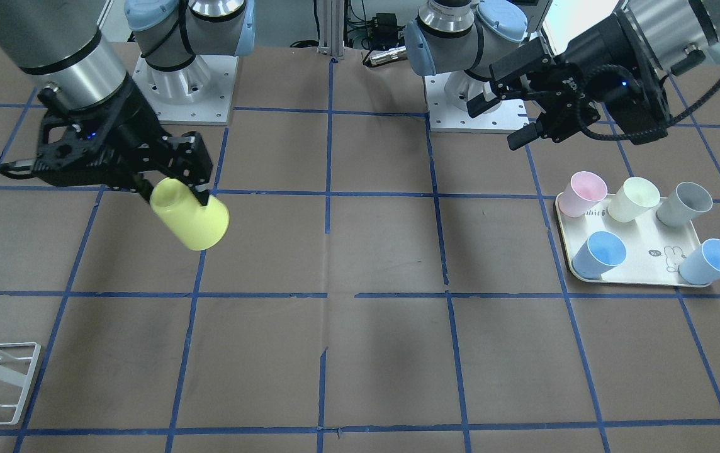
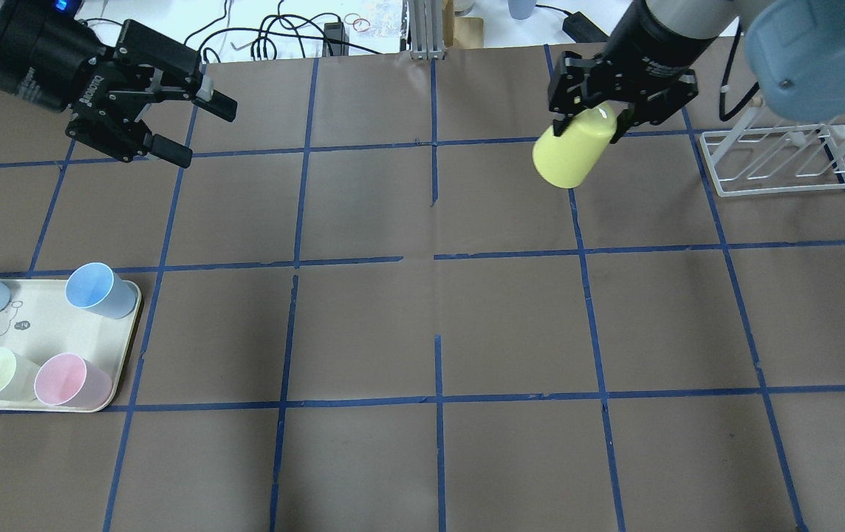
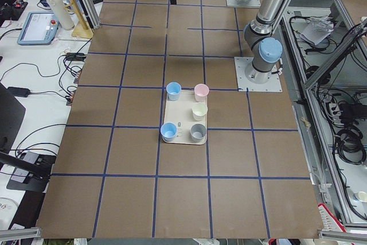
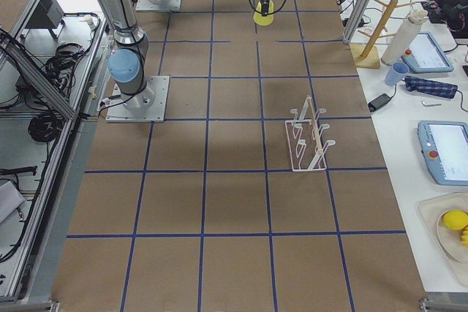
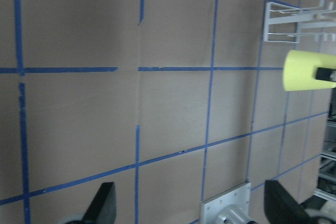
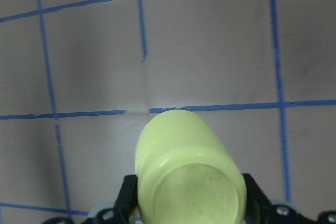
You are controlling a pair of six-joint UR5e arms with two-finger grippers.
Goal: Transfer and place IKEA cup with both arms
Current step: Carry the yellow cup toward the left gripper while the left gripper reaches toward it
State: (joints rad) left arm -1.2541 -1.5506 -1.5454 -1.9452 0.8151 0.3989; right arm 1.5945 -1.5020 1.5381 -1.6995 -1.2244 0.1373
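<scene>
Your IKEA cup (image 1: 191, 219) is bright yellow. The left gripper (image 1: 495, 124) and right gripper (image 1: 173, 187) are black, each with a blue light. Your table (image 1: 385, 251) is brown, gridded in blue tape. The cream tray (image 1: 643, 250) on the robot's left carries a pink cup (image 1: 582, 194), pale yellow cup (image 1: 634, 198), grey cup (image 1: 684, 203) and two light blue cups (image 1: 599, 253).

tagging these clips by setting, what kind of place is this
Most likely a robotics lab workcell, not a home kitchen. The left arm and right arm are bolted to a table marked with a blue tape grid, and a teach pendant and loose cables sit alongside.
</scene>
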